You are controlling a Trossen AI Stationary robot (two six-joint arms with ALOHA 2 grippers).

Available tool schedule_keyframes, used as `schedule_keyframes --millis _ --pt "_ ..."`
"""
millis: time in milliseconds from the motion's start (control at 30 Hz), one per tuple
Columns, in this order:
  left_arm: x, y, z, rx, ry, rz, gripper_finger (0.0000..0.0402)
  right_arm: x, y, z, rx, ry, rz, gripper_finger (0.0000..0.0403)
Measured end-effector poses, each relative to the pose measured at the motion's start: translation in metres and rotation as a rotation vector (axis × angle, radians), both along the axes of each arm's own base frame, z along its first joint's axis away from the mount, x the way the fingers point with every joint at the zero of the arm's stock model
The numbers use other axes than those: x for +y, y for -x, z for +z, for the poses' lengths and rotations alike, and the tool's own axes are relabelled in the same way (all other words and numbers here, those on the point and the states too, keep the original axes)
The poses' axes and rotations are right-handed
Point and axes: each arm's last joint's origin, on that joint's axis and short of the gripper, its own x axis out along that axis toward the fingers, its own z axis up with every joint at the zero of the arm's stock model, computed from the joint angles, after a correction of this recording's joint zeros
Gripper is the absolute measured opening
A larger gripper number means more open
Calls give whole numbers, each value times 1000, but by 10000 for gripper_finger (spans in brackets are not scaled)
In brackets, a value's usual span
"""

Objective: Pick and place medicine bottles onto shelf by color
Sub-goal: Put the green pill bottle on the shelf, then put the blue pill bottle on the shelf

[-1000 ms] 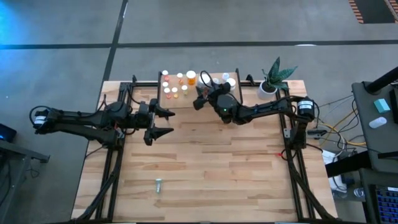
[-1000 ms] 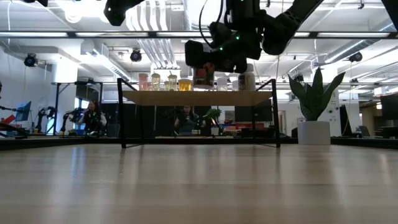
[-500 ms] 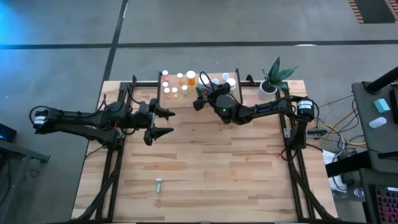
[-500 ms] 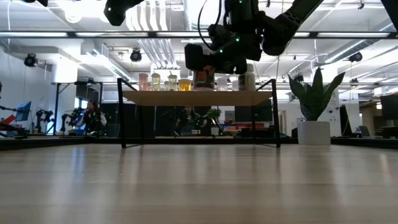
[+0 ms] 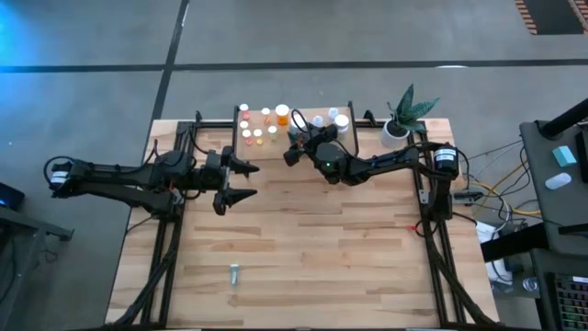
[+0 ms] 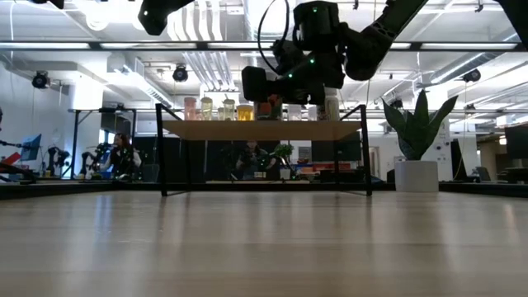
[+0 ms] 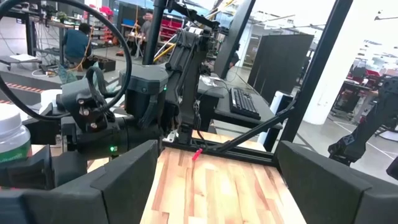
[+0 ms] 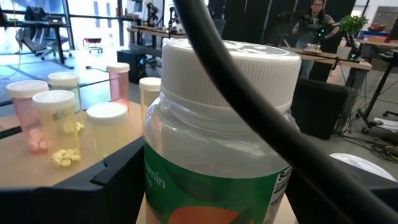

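One clear medicine bottle (image 8: 217, 149) with a white cap and a green and orange label stands upright between the fingers of the right gripper (image 5: 299, 140), its long axis vertical and the cap on top. The two dark fingers (image 8: 118, 180) sit low on its two sides, spread wide around its body, but they have not closed on it. In the high view this gripper is over the middle of the shelf (image 5: 323, 136), at the far edge of the worktop (image 5: 312, 248). Several smaller bottles (image 5: 259, 126) stand upright on the shelf's left part. One small vial (image 5: 234, 273) lies on the worktop near its front edge, its long axis pointing front to back. The left gripper (image 5: 246, 181) waits over the worktop just left of the shelf, fingers spread wide and holding nothing.
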Motion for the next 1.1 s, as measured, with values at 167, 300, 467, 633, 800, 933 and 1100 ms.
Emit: schedule_keyframes --millis 167,300,467,633,800,933,1100 --pt "0 0 0 -2 0 0 316 0 0 0 1 0 2 324" --pt "0 0 0 1 0 0 316 1 0 2 0 0 15 356" --pt "0 0 0 0 0 0 316 7 1 9 1 8 36 369" --pt "0 0 0 -1 0 1 316 20 4 26 -16 34 66 370" --pt "0 1 2 -7 1 1 316 34 10 41 19 42 73 370" --pt "0 1 2 -8 6 -6 316 43 17 52 48 29 90 370" --pt "-8 -1 -6 74 25 -67 316 68 29 65 97 14 152 370"
